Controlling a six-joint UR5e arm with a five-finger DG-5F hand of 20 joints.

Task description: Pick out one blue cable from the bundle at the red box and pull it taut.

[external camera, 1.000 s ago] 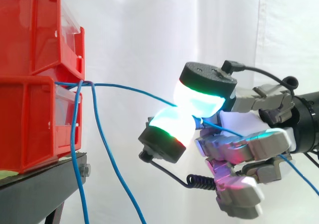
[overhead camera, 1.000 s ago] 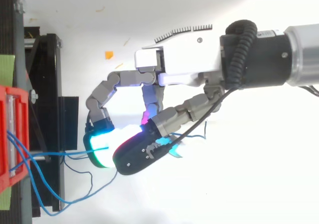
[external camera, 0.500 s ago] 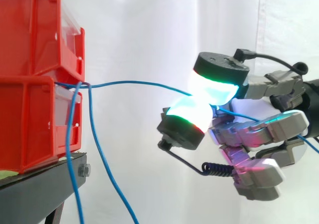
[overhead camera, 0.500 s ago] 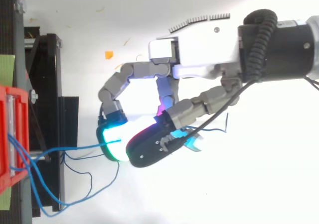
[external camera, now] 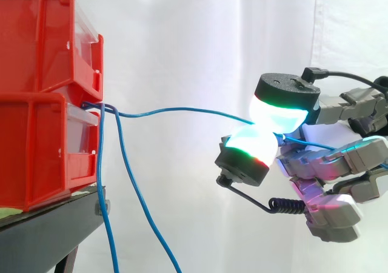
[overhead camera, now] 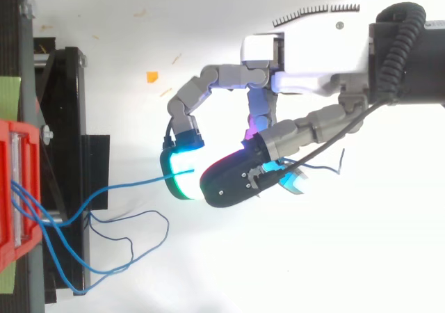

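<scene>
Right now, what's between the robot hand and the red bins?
In the side view, the one blue cable pinched by the robot hand spans the gap from the red bins; behind it is white curtain.

I see a blue cable (external camera: 182,110), red bins (external camera: 36,103) on a black bench (external camera: 48,230), a white curtain (external camera: 182,42), and my grey-and-white robot hand (overhead camera: 313,49) with pads (external camera: 279,114) glowing cyan, green and red.

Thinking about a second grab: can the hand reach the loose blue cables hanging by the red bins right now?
Probably not yet: the hand is pinched on one blue cable, away from the hanging cables at the red bins. Nothing stands between them, so after letting go it likely could.
</scene>
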